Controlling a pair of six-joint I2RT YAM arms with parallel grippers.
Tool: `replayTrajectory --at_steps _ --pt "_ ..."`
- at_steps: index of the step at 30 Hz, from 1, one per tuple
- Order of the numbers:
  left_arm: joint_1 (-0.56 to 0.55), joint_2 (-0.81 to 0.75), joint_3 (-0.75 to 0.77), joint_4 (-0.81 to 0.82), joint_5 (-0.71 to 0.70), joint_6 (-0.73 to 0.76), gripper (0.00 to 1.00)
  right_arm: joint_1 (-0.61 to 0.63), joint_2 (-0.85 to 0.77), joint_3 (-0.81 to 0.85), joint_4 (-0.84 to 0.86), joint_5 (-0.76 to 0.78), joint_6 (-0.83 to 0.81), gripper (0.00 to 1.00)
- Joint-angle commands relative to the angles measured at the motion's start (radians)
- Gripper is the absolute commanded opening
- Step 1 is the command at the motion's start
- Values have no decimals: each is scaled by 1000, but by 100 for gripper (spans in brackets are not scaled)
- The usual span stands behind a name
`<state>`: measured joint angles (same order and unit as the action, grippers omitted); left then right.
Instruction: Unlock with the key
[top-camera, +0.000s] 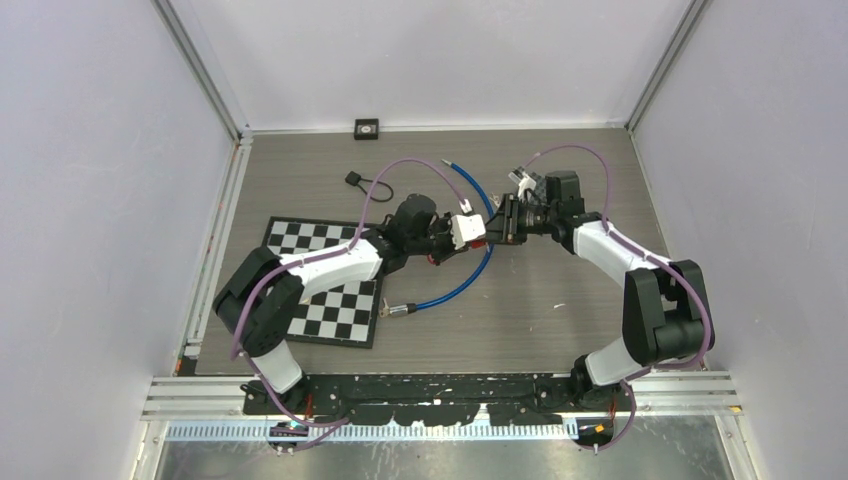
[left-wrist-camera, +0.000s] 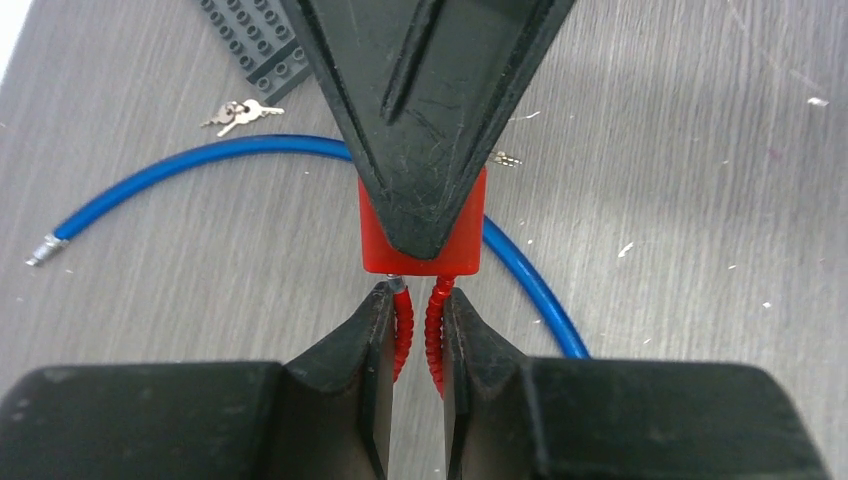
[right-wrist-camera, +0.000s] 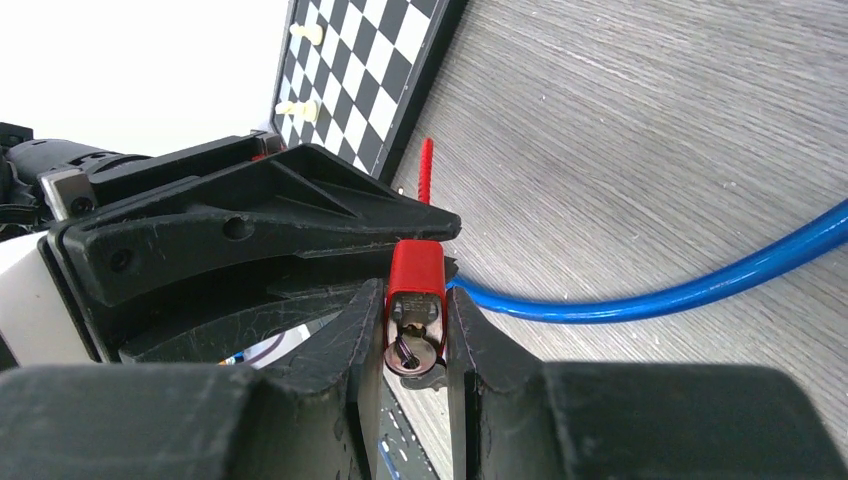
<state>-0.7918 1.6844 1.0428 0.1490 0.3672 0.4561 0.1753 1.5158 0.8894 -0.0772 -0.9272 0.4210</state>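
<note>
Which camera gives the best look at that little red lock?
The right wrist view: the lock sits in the middle, close up, its metal end facing the camera. The left wrist view shows its red body half hidden, plus its ribbed loop. From above it is only a red speck.

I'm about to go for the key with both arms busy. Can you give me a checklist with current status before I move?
1. Right hand gripping the red lock: ok.
2. Left hand closed on the lock's ribbed shackle: ok.
3. Keys located: ok, lying on the table beside the grey brick plate.
4. A hand free to fetch the keys: not ok, both are on the lock.
5. Keyhole end reachable: cannot tell; it sits between the right hand's fingers.
6. Blue cable clear of the lock: cannot tell; it passes right behind it.
</note>
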Motion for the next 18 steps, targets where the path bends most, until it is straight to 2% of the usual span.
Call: replayTrajectory --at_steps 1,7,11,14,18 --pt "-3 -13 1 -51 36 -156 6 -17 -89 -3 65 58 -32 0" --pt "-2 -33 -34 -38 137 -149 6 -20 -119 -13 62 90 -48 0" --pt "2 -65 -67 -34 191 -95 16 -20 -111 -9 51 94 -69 0" --pt "12 -88 -83 -39 229 -77 30 -19 -112 -6 42 101 -84 0" --pt "20 -123 -113 -54 266 -40 42 -21 -121 -1 31 106 -99 1"
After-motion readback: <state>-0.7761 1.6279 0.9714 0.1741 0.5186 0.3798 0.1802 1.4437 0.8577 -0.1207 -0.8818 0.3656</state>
